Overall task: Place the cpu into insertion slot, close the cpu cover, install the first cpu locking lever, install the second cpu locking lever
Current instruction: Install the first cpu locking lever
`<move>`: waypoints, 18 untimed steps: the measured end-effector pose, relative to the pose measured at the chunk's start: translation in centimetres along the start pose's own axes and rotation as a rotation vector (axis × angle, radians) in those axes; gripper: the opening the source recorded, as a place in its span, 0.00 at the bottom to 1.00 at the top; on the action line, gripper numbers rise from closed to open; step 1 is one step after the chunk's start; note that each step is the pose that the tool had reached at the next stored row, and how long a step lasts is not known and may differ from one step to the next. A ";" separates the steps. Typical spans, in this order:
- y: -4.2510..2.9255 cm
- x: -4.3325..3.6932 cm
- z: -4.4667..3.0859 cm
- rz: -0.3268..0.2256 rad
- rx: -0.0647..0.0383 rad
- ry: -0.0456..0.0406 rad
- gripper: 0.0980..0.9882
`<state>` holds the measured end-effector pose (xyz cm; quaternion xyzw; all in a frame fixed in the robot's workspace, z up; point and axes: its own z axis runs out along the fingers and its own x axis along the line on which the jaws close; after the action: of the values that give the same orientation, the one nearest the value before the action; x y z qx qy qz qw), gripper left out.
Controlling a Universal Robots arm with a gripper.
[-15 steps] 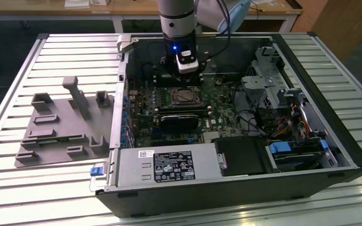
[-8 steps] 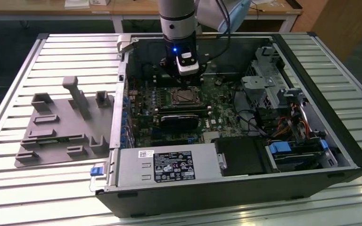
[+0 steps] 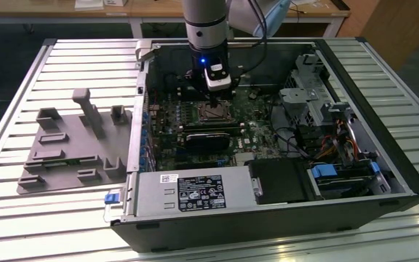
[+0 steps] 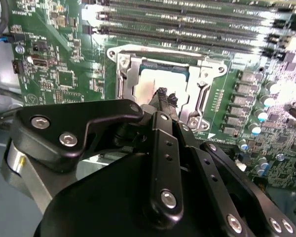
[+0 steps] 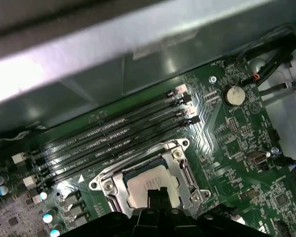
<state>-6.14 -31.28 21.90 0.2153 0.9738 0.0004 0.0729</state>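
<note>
The cpu [image 4: 150, 84] [image 5: 140, 186] lies flat in the insertion slot [image 3: 214, 113] on the green board, its pale silver face showing through the window of the cpu cover [image 4: 128, 74] [image 5: 176, 170]. The cover lies down flat around the chip. My gripper [image 4: 166, 95] [image 5: 158, 193] [image 3: 215, 100] hangs straight above the chip, fingers together and empty, tips close over the chip's face. Whether the tips touch it I cannot tell. My fingers hide part of the chip and the socket's near edge in both wrist views.
The open computer case [image 3: 384, 164] lies on a slatted table. Long black memory slots [image 5: 113, 138] run beside the socket, and a coin battery [image 5: 232, 95] sits further off. A black block [image 3: 209, 139] lies in front of the socket. A grey fixture [image 3: 71, 147] stands at the exterior view's left.
</note>
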 end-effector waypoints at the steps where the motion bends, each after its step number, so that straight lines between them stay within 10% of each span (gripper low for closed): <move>1: -0.11 -0.05 0.01 0.000 0.000 0.0000 0.00; 18: -0.36 -0.33 0.13 -0.024 -0.002 0.0000 0.00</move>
<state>-5.98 -31.75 21.81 0.2037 0.9763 0.0004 0.0731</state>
